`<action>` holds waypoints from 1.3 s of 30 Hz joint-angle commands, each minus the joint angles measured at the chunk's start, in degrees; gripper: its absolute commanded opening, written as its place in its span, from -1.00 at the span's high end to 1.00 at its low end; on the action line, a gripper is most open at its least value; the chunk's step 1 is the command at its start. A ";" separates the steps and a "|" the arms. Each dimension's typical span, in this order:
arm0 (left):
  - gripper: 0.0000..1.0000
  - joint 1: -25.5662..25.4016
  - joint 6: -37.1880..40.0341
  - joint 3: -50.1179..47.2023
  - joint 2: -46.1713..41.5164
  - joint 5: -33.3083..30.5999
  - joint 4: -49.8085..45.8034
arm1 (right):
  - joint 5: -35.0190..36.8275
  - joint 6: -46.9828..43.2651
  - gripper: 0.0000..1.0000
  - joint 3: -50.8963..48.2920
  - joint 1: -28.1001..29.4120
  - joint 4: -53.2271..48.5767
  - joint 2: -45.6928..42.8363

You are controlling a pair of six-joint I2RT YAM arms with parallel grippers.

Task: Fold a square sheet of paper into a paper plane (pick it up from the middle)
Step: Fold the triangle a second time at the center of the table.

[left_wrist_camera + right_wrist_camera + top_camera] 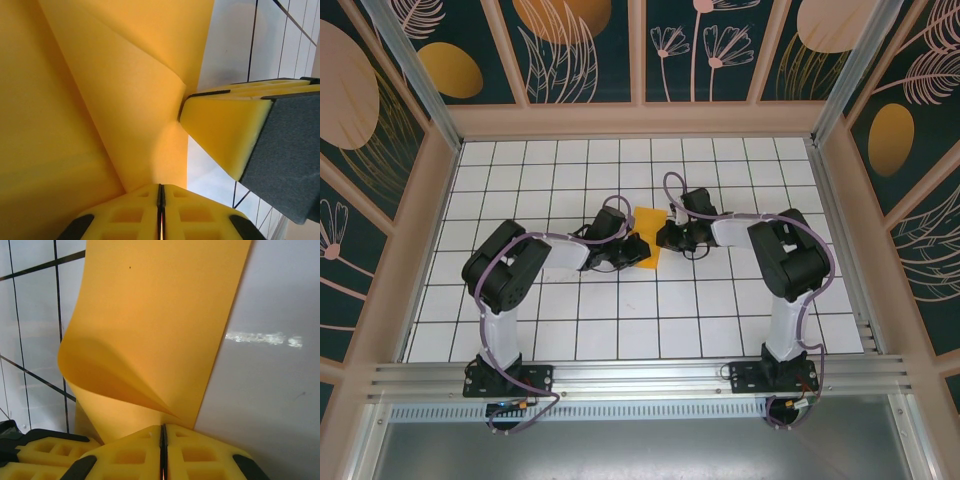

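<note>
**Twin grippers pinch orange sheet at mid-table**

A glossy white table ruled in dark grid lines, walled by floral panels, holds the square sheet of paper at centre frame. The left gripper and right gripper each clamp it, jaws pressed together. The wrist views add its matte, buckled curl and the waffled yellow foam pads.

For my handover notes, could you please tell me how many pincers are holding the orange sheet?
2: the left pincer pinches the orange sheet from its left side, the right pincer from its right side.
</note>
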 commanded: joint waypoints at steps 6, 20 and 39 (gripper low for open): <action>0.74 0.92 1.65 3.49 -5.13 -7.82 -3.36 | 5.13 -3.97 0.80 1.34 0.24 -6.85 2.77; 0.80 1.29 3.80 10.71 2.54 -8.88 -9.83 | 5.27 -4.56 0.83 1.39 0.27 -7.06 3.39; 0.84 1.75 3.73 8.61 3.15 -16.17 -14.33 | 8.35 -5.57 0.84 2.34 0.18 -8.91 4.78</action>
